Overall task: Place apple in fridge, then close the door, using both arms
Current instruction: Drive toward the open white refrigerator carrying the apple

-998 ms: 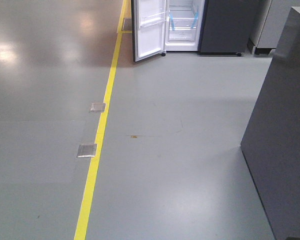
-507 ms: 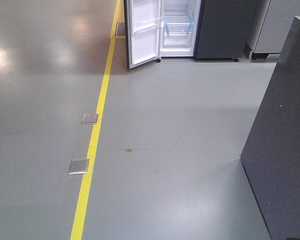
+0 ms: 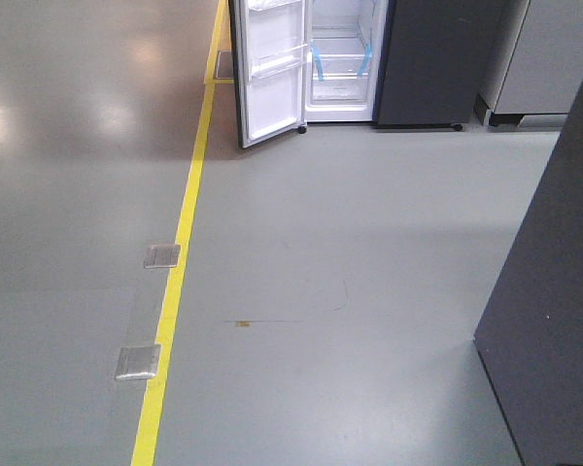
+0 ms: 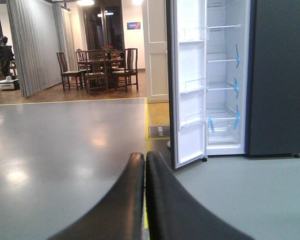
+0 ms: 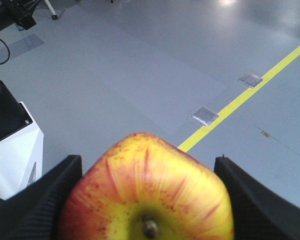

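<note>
A big grey floor (image 3: pixel 369 243) is spreading out in front of the robot. The fridge (image 3: pixel 428 58) is standing at the far end of it, and it is dark grey outside and white inside. Its door (image 3: pixel 267 97) is hanging wide open on the left side, showing its white back and clear bins. Glass shelves and strips of blue tape (image 4: pixel 237 85) are showing inside the fridge. A dark grey counter (image 3: pixel 554 320) is standing close by on the right.

A long yellow line (image 3: pixel 175 282) is running along the floor toward the door. Two small metal plates (image 3: pixel 162 255) are lying just beside the line, on its left.

In the left wrist view, the left gripper (image 4: pixel 144 159) is pointing at the fridge, and its two black fingers (image 4: pixel 132 190) are pressing flat together with nothing between them.

The right gripper (image 5: pixel 149 175) is hugging the apple (image 5: pixel 147 192), one black finger (image 5: pixel 45 200) on each side. The apple is yellow with red streaks (its little stem is facing the camera). It is hanging over the grey floor, not in the fridge. A white box (image 5: pixel 15 150) is sitting on the floor to the left of it.
</note>
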